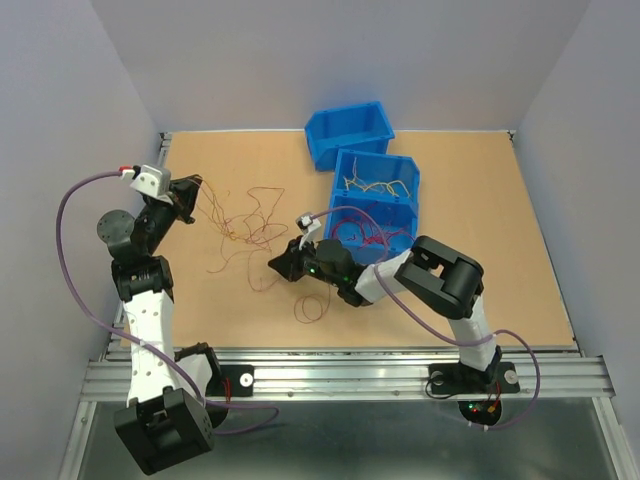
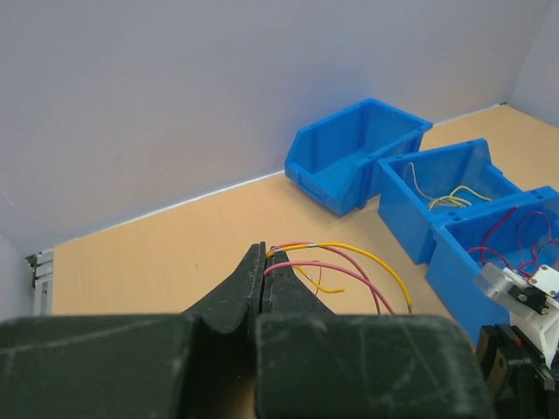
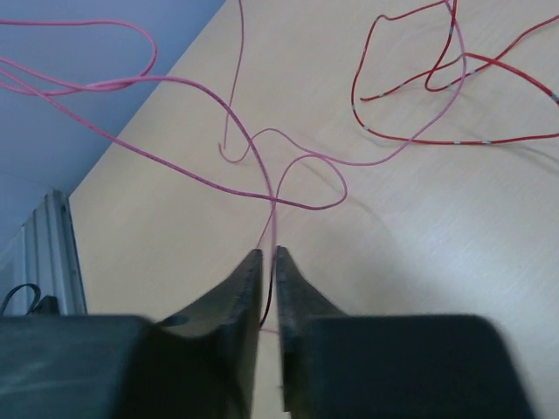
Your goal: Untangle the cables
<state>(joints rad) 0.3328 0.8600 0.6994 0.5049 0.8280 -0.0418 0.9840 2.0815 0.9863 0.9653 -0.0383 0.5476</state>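
Observation:
The cables [image 1: 245, 225] are thin red, pink, orange and yellow wires in a loose tangle on the table between my two grippers. My left gripper [image 1: 192, 196] is at the tangle's left end. In its wrist view it [image 2: 265, 256] is shut on pink and yellow cables [image 2: 349, 262] that arc off to the right. My right gripper [image 1: 281, 265] is at the tangle's lower right. In its wrist view it [image 3: 269, 255] is closed to a narrow slit on a pink cable [image 3: 272, 218] running up into crossing pink loops. Red cables [image 3: 437, 96] lie beyond.
Three blue bins stand at the back right: an empty one [image 1: 348, 132], one holding yellow wires [image 1: 378, 180], one holding red wires [image 1: 372, 228]. A single red loop [image 1: 310, 308] lies near the right arm. The table edge [image 1: 340, 350] runs along the front.

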